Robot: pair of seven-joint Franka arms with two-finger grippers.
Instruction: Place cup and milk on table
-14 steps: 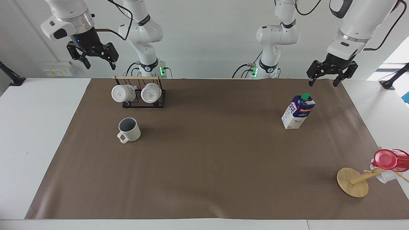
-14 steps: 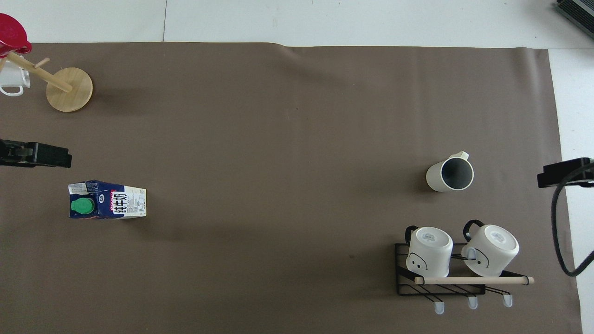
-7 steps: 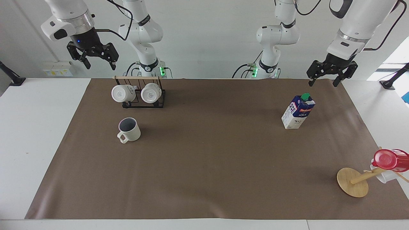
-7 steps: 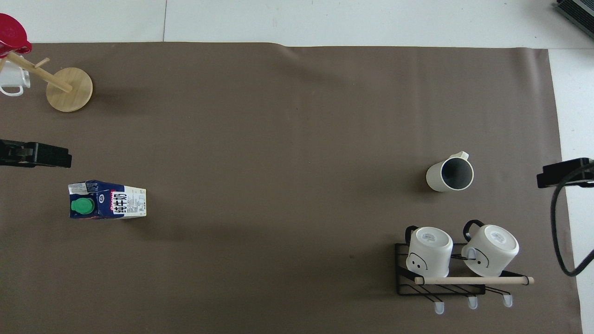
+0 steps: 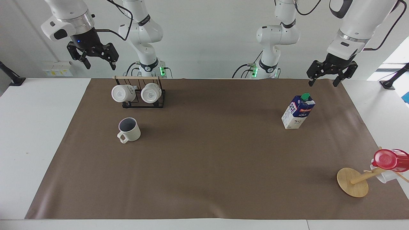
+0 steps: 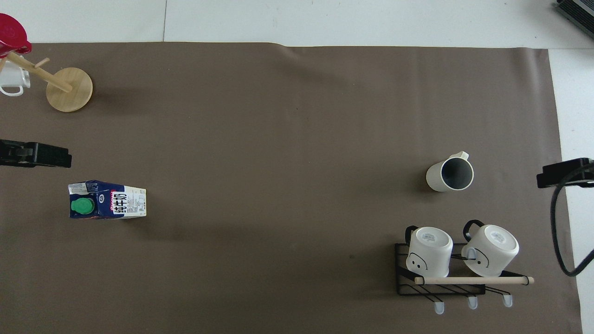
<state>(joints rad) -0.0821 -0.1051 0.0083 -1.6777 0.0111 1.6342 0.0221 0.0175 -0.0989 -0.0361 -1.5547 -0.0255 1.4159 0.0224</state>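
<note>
The cup [image 5: 128, 130] is a cream-white mug with a dark inside, standing upright on the brown sheet of the table [image 5: 207, 166], toward the right arm's end. It also shows in the overhead view, cup [image 6: 450, 175]. The milk [image 5: 298, 111], a blue-and-white carton with a green cap, stands upright toward the left arm's end; from above, the milk [image 6: 107, 206] shows its cap. My right gripper [image 5: 100, 67] hangs open and empty high over the sheet's edge beside the cup. My left gripper [image 5: 323, 83] hangs open and empty over the sheet's edge, apart from the carton.
A black wire rack [image 5: 143, 103] holding two white mugs stands nearer to the robots than the cup. A round wooden stand [image 5: 352, 182] with a peg carries a red cup [image 5: 389, 159] and a white mug, at the left arm's end, farther from the robots than the milk.
</note>
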